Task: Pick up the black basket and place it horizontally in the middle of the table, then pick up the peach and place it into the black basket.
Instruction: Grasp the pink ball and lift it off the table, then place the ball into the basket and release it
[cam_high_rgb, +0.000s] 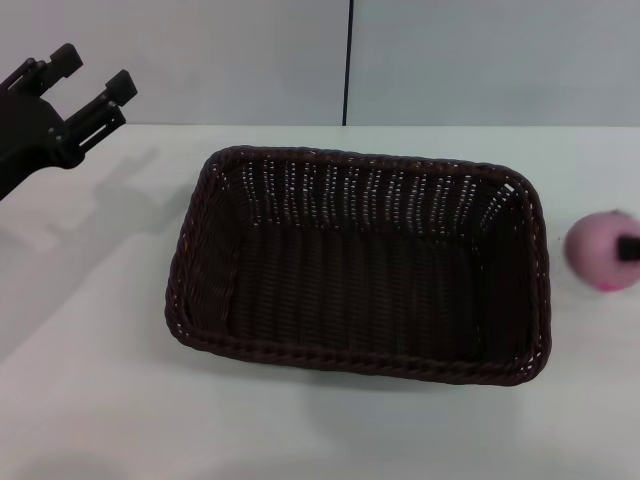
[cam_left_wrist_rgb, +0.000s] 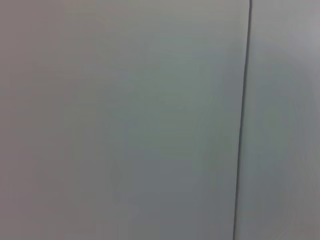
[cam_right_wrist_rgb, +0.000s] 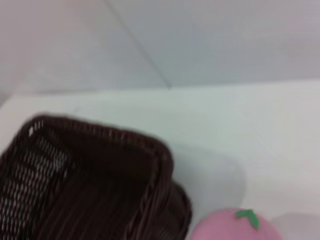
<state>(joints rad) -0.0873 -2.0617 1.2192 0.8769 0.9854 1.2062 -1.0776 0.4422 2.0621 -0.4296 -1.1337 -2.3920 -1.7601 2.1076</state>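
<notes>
Already the black basket (cam_high_rgb: 360, 270) lies lengthwise across the middle of the table (cam_high_rgb: 100, 400), empty, so I judge the first half done and the peach (cam_high_rgb: 598, 250) is my job now. My right gripper holds it above the tabletop at three o'clock from the basket, just beside the right short rim but apart from it. A small dark piece shows against the peach at the head view's right edge; I take it for part of my right gripper (cam_high_rgb: 630, 248), its jaws holding the peach. The right wrist camera looks down on the peach's green stem (cam_right_wrist_rgb: 247, 217) with the basket corner (cam_right_wrist_rgb: 165, 165) close by.

My left gripper (cam_high_rgb: 92, 82) hangs raised at ten o'clock, well clear of the basket, jaws apart and holding nothing.

What worries me: the peach is round and would probably roll if it fell from my jaws, and the table's right side runs out of my sight, so I can't judge how much room it has there. A low carry toward nine o'clock could also catch the braided rim and shove the basket askew. Room above the basket is open; I'd lift high first.
</notes>
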